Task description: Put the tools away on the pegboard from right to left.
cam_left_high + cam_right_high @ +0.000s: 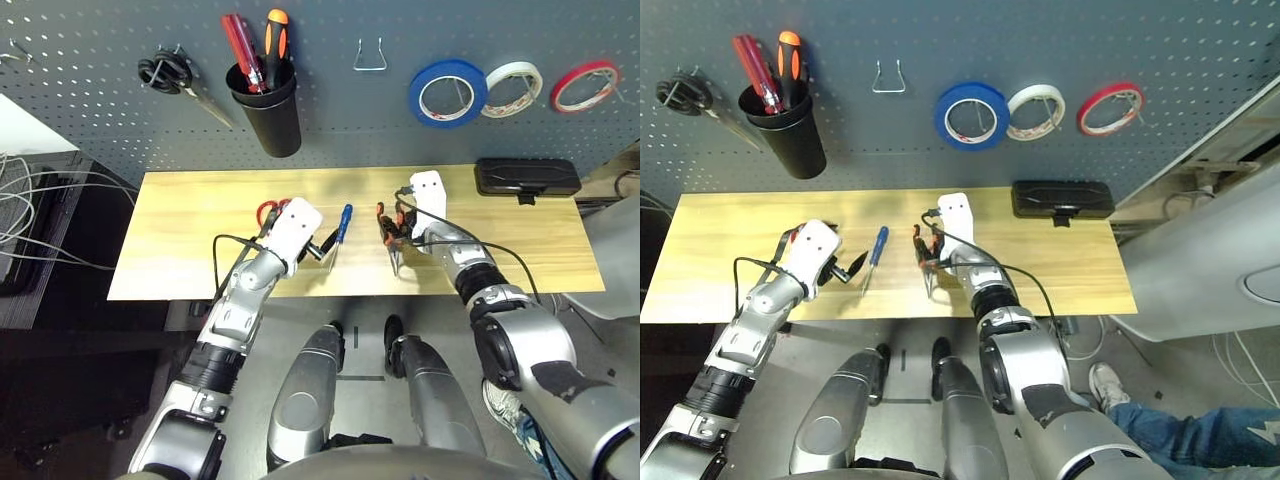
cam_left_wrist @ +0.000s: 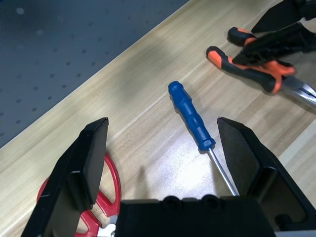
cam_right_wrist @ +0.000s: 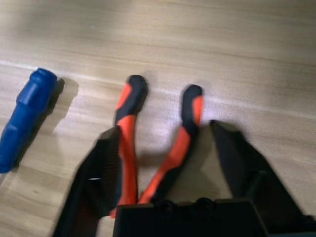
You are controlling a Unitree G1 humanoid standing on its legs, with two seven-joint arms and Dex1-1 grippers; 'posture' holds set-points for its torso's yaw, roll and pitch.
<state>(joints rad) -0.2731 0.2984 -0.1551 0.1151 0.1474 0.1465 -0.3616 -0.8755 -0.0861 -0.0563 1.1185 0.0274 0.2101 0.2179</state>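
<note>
Since work runs right to left: blue tape roll (image 1: 447,92) already hangs on the pegboard (image 1: 330,110); pliers are next.
Head view: right gripper (image 1: 392,231) is down over the pliers (image 1: 388,232) on the wooden table (image 1: 520,240); left gripper (image 1: 327,247) waits beside the screwdriver (image 1: 343,222).
Left wrist view: left gripper released, wide; ribbed blue screwdriver just ahead between its fingers, glossy red scissors (image 2: 106,192) under one finger.
Right wrist view: right gripper straddles both rubbery orange-and-black handles, one finger touching, partly clenched, not yet grasping.
</note>
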